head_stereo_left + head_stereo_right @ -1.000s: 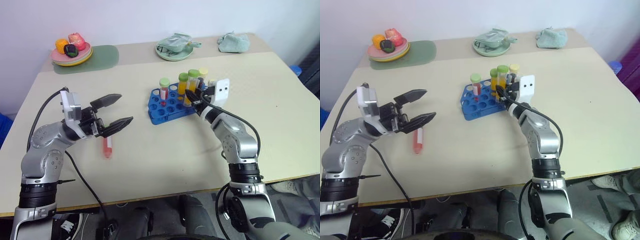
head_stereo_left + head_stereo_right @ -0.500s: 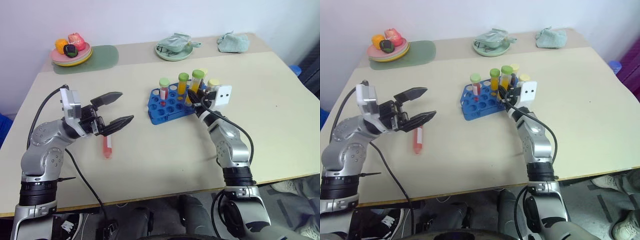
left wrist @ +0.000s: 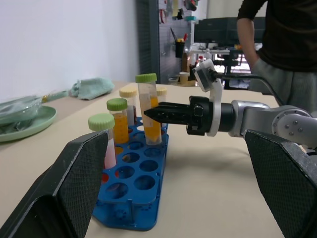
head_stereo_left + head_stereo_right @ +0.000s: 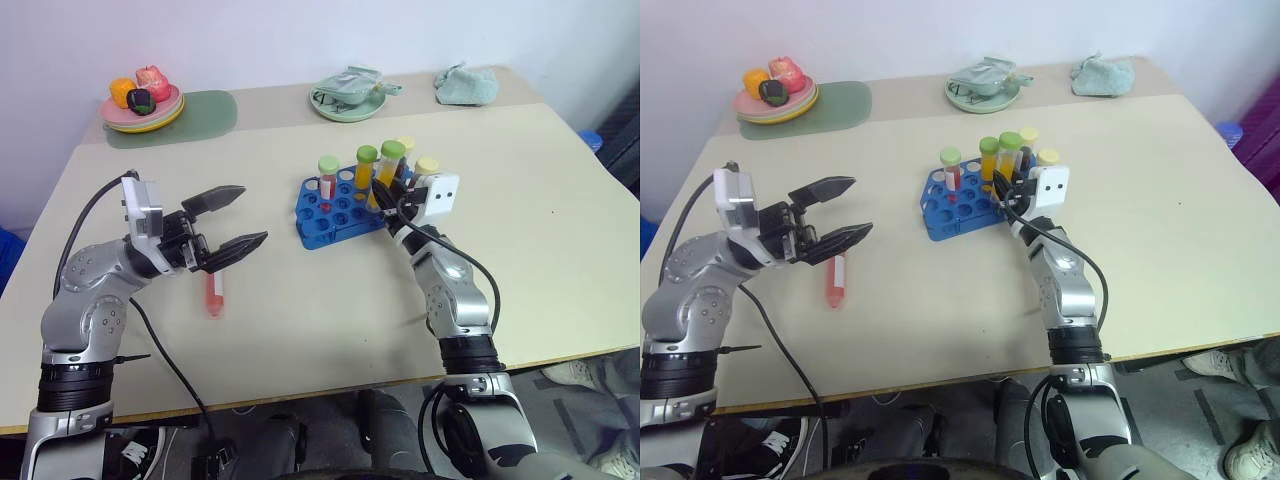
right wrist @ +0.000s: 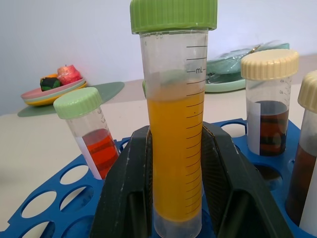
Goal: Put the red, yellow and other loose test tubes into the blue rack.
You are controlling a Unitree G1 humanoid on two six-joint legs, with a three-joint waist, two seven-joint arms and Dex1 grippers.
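A tan table (image 4: 300, 340) holds a blue rack (image 4: 340, 208) near its middle, several capped tubes standing upright in it. At the rack's right edge, the right gripper (image 5: 173, 173) is clamped around an upright tube of orange liquid (image 5: 174, 148), its base low over the rack's holes. The left gripper (image 4: 235, 218) hovers with fingers spread wide. One red tube (image 4: 214, 292) lies flat just beneath it, long axis running towards the robot, so the left arm is nearer.
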